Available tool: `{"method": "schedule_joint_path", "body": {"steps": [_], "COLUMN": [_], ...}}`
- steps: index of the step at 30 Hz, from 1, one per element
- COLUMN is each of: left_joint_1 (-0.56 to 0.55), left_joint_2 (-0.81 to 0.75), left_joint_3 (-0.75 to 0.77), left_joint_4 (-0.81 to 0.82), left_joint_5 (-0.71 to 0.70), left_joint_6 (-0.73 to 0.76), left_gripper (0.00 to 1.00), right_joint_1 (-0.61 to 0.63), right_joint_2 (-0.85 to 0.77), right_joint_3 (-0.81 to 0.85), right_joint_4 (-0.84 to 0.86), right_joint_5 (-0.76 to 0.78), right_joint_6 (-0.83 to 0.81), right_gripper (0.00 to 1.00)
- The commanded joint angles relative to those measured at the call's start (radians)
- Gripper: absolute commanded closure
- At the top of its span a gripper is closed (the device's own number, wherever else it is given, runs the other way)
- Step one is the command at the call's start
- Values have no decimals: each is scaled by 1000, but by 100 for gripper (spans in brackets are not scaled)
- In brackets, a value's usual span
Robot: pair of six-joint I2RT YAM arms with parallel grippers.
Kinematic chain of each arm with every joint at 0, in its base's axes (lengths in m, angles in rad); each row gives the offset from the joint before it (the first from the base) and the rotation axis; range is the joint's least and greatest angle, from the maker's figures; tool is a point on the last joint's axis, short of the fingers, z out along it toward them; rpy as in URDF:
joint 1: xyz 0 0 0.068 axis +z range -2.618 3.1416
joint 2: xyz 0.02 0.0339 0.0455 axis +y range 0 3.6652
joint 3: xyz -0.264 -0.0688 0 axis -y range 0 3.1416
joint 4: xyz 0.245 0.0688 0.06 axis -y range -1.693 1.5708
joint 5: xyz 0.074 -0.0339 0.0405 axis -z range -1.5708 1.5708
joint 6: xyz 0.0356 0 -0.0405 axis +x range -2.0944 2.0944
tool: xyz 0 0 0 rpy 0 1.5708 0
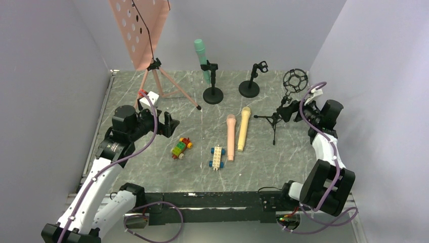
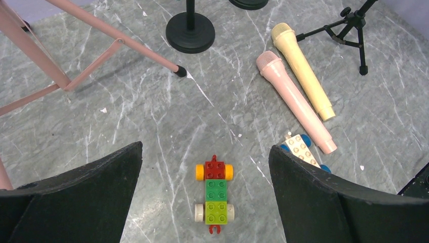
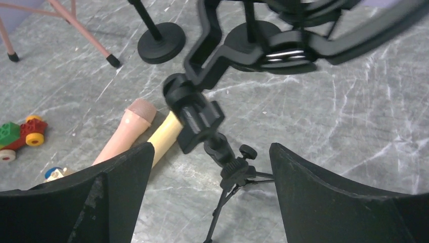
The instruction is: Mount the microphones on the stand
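Green mic point(image 1: 201, 55) sits clipped in a round-base stand point(image 1: 213, 94). Pink mic point(image 1: 230, 136) and yellow mic point(image 1: 244, 128) lie side by side on the table point(image 1: 283, 157). Left gripper point(image 2: 206, 148) and right gripper point(image 3: 211, 147): jaws spread, empty.

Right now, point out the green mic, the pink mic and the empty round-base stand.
green mic point(image 1: 201, 53): top external view, on its body above the clip.
pink mic point(image 2: 298, 104): left wrist view, mid-handle.
empty stand point(image 1: 249, 89): top external view, on its round base.
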Motion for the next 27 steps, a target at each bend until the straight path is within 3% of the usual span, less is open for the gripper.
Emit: {"method": "schedule_joint_path", "body": {"steps": [1, 4, 11, 19, 27], "left_joint_1": [6, 6, 6, 6, 6], "left_joint_2": [2, 3, -1, 1, 15], "left_joint_3": [2, 2, 1, -1, 2], "left_joint_4": [30, 30, 30, 30, 30], "left_joint_5": [32, 36, 37, 36, 46], "left_joint_6": [16, 15, 15, 15, 13], "left_gripper": [1, 1, 1, 1, 1], "right_joint_1": [52, 95, 106, 137, 170], "right_joint_2": [5, 16, 24, 37, 60], "right_joint_3": [-35, -52, -90, -100, -69], "right_joint_4": [134, 143, 232, 244, 220], "right_joint_5": [11, 47, 112, 125, 149], "right_joint_6": [-54, -101, -83, -126, -167], "right_gripper": [13, 23, 29, 42, 47]}}
